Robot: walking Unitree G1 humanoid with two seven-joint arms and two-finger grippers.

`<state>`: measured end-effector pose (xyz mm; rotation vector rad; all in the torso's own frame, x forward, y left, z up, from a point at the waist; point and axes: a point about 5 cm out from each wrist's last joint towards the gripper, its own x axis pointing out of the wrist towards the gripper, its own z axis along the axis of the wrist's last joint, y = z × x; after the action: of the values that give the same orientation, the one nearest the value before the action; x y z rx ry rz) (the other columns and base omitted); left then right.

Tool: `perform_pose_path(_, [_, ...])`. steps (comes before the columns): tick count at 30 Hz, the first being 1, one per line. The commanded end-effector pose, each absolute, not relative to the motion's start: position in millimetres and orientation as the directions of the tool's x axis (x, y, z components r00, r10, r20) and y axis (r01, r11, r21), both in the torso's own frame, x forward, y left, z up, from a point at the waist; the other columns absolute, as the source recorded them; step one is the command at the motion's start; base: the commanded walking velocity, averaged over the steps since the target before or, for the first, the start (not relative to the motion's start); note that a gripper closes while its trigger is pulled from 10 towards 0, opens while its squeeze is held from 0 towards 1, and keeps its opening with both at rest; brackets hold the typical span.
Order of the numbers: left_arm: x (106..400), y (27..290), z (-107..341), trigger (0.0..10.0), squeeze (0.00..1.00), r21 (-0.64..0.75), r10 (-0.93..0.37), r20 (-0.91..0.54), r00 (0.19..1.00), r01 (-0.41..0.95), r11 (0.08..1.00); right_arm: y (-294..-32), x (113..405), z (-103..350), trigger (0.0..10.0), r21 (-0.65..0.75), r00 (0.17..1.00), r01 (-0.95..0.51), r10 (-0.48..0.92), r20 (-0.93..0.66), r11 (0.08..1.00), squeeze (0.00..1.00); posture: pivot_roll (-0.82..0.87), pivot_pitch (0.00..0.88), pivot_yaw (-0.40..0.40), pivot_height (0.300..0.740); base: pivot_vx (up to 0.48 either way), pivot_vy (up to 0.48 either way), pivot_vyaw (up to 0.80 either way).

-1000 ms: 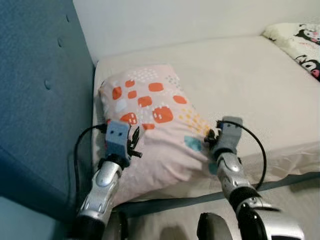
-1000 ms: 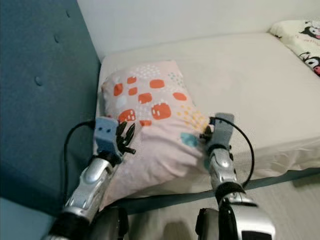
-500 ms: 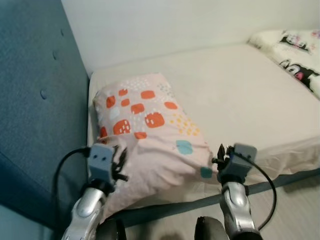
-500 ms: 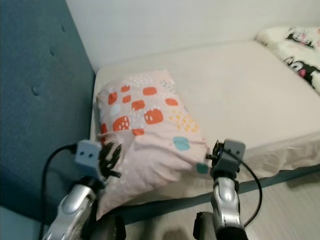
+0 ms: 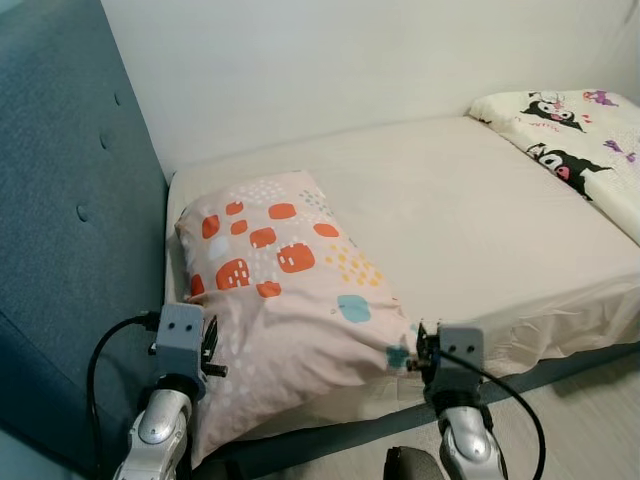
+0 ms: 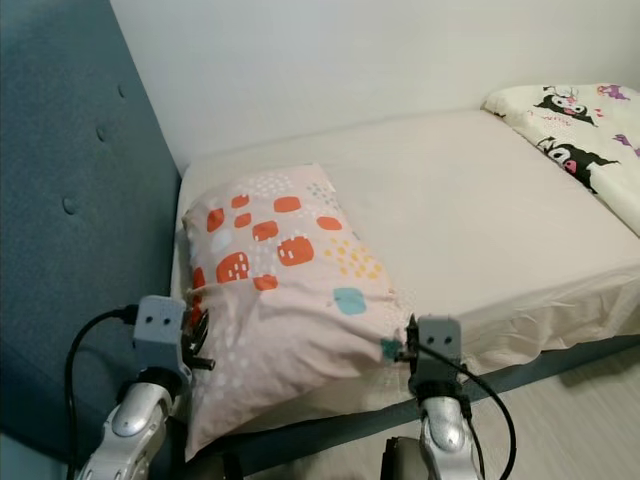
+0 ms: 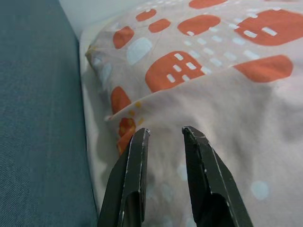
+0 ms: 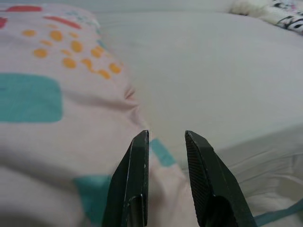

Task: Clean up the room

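A pink pillow (image 5: 285, 290) with orange, teal and yellow patches lies at the head end of the bed (image 5: 470, 200), close to the blue headboard (image 5: 70, 220). My left gripper (image 7: 164, 132) is beside the middle of the pillow's left edge, open, with the pillowcase just beyond its fingertips and nothing between them. My right gripper (image 8: 165, 135) is at the pillow's near right corner by the bed's front edge, also open and holding nothing. In the left eye view both wrists, left (image 5: 180, 338) and right (image 5: 447, 358), sit low beside the pillow.
A white blanket with black cartoon figures (image 5: 570, 140) lies at the far right of the bed. A white wall (image 5: 330, 60) runs behind the bed. A light floor (image 5: 590, 420) shows below the mattress's front edge.
Both arms have drawn back from the pillow's sides toward the bed's front edge. The camera has pulled back and up, so more of the bed and blanket shows.
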<state>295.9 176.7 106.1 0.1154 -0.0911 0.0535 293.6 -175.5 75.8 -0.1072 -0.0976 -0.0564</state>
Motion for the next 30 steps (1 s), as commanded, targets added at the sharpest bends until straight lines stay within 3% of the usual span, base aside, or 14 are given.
perform_pose_path(1, [292.6,177.4,98.6,10.0,0.00,0.116,0.059,0.058,0.997,-0.065,0.991,-172.0,291.1,74.5,10.0,-0.095,0.996,0.045,-0.037,0.085,0.994,0.00,0.00,0.130,0.007,0.586,0.000,0.000,0.00])
perform_pose_path(11, [288.1,154.2,101.8,10.0,0.00,0.132,-0.077,0.101,0.992,0.064,0.989,-171.1,282.9,69.5,10.0,-0.086,0.999,0.021,-0.017,0.050,0.996,0.00,0.01,0.132,-0.005,0.621,0.000,0.000,0.00])
perform_pose_path(30, [283.1,147.6,99.4,10.0,0.00,0.112,-0.102,0.090,0.991,0.091,0.990,-168.1,281.4,70.9,10.0,-0.084,1.000,-0.005,0.008,0.027,0.996,0.00,0.01,0.135,-0.013,0.696,0.000,0.000,0.00])
